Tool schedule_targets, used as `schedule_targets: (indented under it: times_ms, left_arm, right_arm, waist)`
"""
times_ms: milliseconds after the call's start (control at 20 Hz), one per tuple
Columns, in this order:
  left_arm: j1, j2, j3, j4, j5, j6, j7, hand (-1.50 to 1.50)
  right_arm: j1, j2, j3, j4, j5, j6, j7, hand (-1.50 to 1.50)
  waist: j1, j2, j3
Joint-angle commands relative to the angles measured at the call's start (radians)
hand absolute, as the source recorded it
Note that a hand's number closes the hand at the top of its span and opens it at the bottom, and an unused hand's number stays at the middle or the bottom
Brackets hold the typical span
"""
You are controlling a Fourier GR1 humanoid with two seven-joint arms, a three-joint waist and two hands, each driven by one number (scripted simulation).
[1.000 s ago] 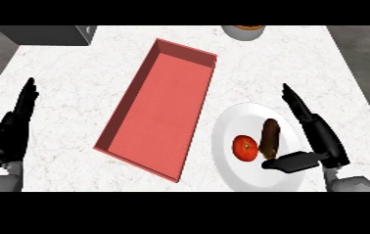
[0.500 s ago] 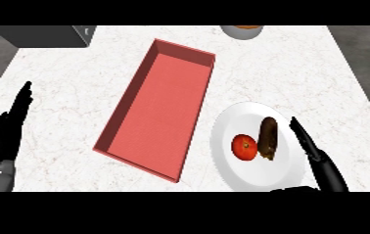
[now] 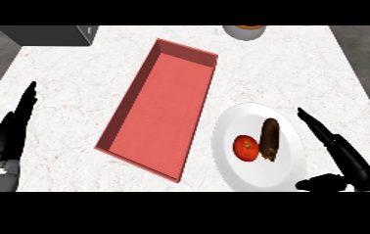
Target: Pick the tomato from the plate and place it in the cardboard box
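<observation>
Right robot hand (image 3: 345,165) withdrawn; tomato (image 3: 245,148) unmoved.

- The right hand (image 3: 345,160) was all black, with long thin fingers made of rounded, bumpy segments and a stubby thumb.
- The left hand (image 3: 16,129) was the same glossy black, narrowing to a slim pointed tip.
- A bit of light grey forearm (image 3: 7,172) showed below the left hand, at the lower left edge.
</observation>
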Motion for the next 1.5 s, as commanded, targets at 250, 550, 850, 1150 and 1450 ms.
schedule_targets:
  times_ms: [250, 550, 850, 1150, 1450]
  left_arm:
    - [-0.042, -0.012, 0.009, 0.066, -0.014, -0.013, -0.018, 0.0]
    - [-0.091, -0.028, 0.011, 0.057, -0.041, -0.008, 0.032, 0.0]
    - [-0.014, -0.031, 0.058, 0.002, -0.038, -0.067, 0.014, 0.0]
    - [-0.089, -0.082, 0.064, 0.032, -0.105, -0.044, 0.049, 0.0]
    - [-0.067, -0.075, 0.113, 0.032, -0.096, -0.087, 0.01, 0.0]
  right_arm:
    - [-0.174, -0.069, 0.159, -0.124, 0.177, 0.224, 0.433, -1.5]
    - [-0.261, 0.081, 0.245, -0.122, 0.226, 0.338, 0.63, -1.5]
    - [-0.223, 0.134, 0.213, -0.095, 0.349, 0.347, 0.616, -1.5]
    - [-0.3, 0.21, 0.138, -0.035, 0.4, 0.425, 0.605, -1.5]
    - [-0.225, 0.221, 0.109, -0.14, 0.405, 0.487, 0.57, -1.5]
  waist:
    - [0.001, 0.002, 0.0]
    - [0.0, 0.002, 0.001]
    - [-0.004, 0.0, 0.002]
    - [-0.005, 0.0, 0.001]
    - [-0.008, -0.001, 0.001]
